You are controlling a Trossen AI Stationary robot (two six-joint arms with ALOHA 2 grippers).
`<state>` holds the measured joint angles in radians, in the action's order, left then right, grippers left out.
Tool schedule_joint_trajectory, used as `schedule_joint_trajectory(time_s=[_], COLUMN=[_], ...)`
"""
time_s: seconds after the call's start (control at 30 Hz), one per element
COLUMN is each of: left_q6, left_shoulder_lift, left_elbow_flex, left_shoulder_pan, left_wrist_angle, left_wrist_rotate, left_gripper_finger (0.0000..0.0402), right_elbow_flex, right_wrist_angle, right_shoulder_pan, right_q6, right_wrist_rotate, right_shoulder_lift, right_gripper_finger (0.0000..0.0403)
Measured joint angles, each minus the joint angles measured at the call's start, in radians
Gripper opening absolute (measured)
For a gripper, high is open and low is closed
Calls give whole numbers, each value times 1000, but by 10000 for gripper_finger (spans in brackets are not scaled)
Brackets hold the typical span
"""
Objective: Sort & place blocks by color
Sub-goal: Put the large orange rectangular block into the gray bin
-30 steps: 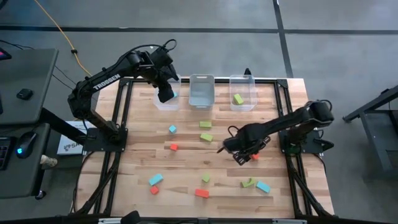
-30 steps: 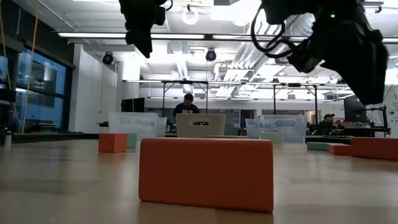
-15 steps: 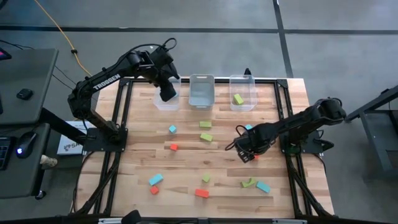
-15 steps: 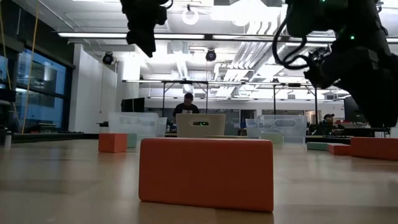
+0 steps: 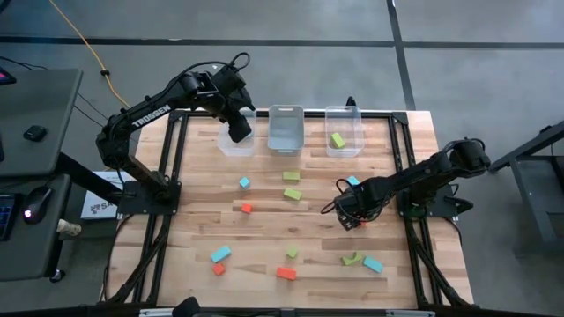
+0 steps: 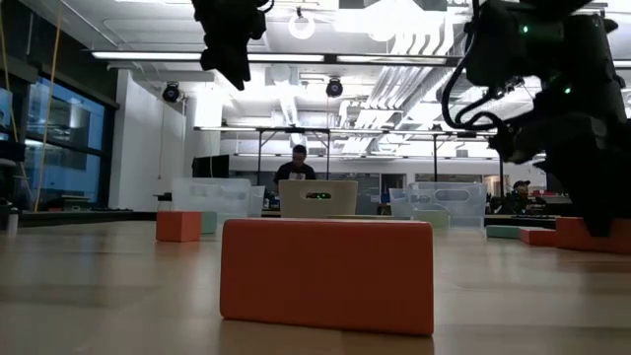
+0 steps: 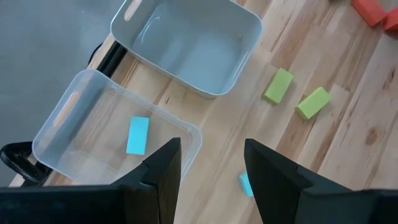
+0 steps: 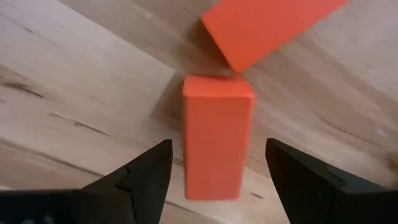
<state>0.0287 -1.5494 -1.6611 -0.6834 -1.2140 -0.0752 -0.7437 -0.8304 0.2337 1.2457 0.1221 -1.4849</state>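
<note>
My right gripper [image 8: 217, 186] hangs low over the table's right half, pointing down and open. A red-orange bar block [image 8: 217, 137] lies flat on the wood between its two fingers, with a gap on either side. A second red-orange block [image 8: 267, 28] lies just beyond the bar's far end. My left gripper [image 7: 214, 180] is open and empty, high above the left clear bin [image 5: 231, 148]. That bin holds one light blue block [image 7: 137, 135]. The right bin [image 5: 343, 132] holds a lime green block [image 5: 337, 140].
The middle bin [image 5: 285, 128] stands between the other two at the far edge. Loose blocks lie across the table: blue [image 5: 244, 183], green [image 5: 293, 194], red [image 5: 247, 209], blue [image 5: 220, 254], red [image 5: 285, 273], green [image 5: 352, 259], blue [image 5: 373, 264]. A person sits in the room behind.
My right gripper has come down toward the red-orange bar and shifted a little toward the table's right edge, staying open. The blocks have not moved.
</note>
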Motion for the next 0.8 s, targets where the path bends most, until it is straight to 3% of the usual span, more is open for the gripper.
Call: schedule_joint_trajectory(time_s=[0.23, 0.5, 0.8], left_q6=[0, 0, 0], left_shoulder_lift=[0, 0, 0], left_elbow_flex=[0, 0, 0], left_shoulder_pan=[0, 0, 0], left_wrist_angle=[0, 0, 0], left_wrist_rotate=[0, 0, 0], left_gripper_finger=[152, 152, 152], right_elbow_flex=[19, 17, -59], right_wrist_angle=[45, 48, 68], right_shoulder_pan=[0, 0, -14], right_q6=[30, 40, 21], right_wrist_rotate=[-16, 16, 36], right_shoulder_lift=[0, 2, -1], right_gripper_finger=[232, 108, 108])
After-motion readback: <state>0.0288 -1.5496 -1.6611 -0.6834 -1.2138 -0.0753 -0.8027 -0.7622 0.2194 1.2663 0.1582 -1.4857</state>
